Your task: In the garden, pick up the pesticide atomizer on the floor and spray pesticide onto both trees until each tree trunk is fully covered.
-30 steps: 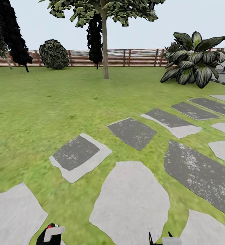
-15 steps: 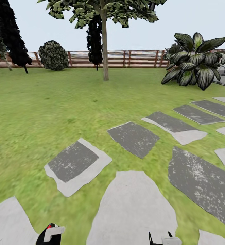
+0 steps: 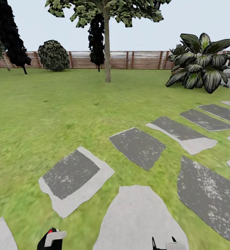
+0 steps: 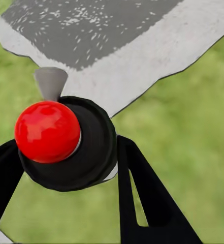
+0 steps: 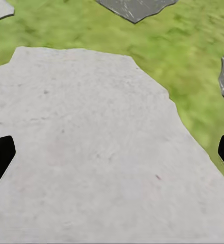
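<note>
The spray bottle (image 4: 66, 145), dark and round with a glossy red top, sits clamped between the two black fingers of the left gripper (image 4: 66, 168), with a small grey nozzle poking out beside the red cap. In the head view the bottle (image 3: 49, 239) shows at the bottom edge, left of centre, low in front of the robot. Below it are green grass and a stepping stone (image 4: 142, 46) with a dark grey centre and pale border.

The right gripper (image 5: 112, 157) hangs with its fingers spread wide apart and nothing between them, over a large pale grey paving stone (image 5: 91, 152).

Ahead, a lawn (image 3: 42, 104) stretches to a brown slatted wooden fence (image 3: 136, 59). Flat grey stones (image 3: 137, 146) trail across the grass toward the right. A tree (image 3: 104, 8) with blocky green leaves stands well ahead near the fence, its thin straight trunk (image 3: 107, 48) bare. A broad-leaved plant (image 3: 202, 64) grows at the right, a round bush (image 3: 53, 55) and dark narrow trees (image 3: 10, 34) at the left.
</note>
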Available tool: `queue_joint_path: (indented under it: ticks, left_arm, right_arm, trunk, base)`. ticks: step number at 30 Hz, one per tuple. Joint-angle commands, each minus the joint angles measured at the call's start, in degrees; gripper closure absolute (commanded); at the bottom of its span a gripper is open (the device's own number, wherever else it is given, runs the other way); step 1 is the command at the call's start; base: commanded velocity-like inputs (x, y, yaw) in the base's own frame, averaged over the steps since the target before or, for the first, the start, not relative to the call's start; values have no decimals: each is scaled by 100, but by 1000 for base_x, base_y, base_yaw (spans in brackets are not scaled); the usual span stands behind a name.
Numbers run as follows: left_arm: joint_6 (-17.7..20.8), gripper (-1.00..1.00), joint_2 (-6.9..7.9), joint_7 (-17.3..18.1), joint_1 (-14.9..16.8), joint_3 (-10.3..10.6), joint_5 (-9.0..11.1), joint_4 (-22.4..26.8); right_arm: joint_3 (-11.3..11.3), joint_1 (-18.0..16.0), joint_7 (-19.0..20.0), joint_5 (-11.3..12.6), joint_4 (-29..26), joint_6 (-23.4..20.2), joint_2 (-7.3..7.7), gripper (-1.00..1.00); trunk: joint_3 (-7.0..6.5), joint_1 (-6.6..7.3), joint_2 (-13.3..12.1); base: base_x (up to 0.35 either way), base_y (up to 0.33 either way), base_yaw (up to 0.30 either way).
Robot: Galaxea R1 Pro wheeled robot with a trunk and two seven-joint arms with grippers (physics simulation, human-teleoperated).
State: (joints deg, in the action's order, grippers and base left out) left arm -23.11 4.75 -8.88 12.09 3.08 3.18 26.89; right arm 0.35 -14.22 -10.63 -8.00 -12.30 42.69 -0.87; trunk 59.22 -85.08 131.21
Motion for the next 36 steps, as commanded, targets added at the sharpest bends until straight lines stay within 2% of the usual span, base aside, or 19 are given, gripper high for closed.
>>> queue_joint_path:
  ticks: [1, 36]
  left_arm:
    - [0, 100, 0, 1, 2, 0, -1, 1]
    - [-1, 100, 9, -18, -5, 0, 4, 1]
  right_arm:
    - [0, 0, 0, 0, 0, -1, 2, -100]
    - [-3, 4, -7, 0, 0, 2, 16, -100]
  trunk:
    - [0, 0, 0]
    - [0, 0, 0]
  base:
    - [342, 0, 0]
    - [342, 0, 0]
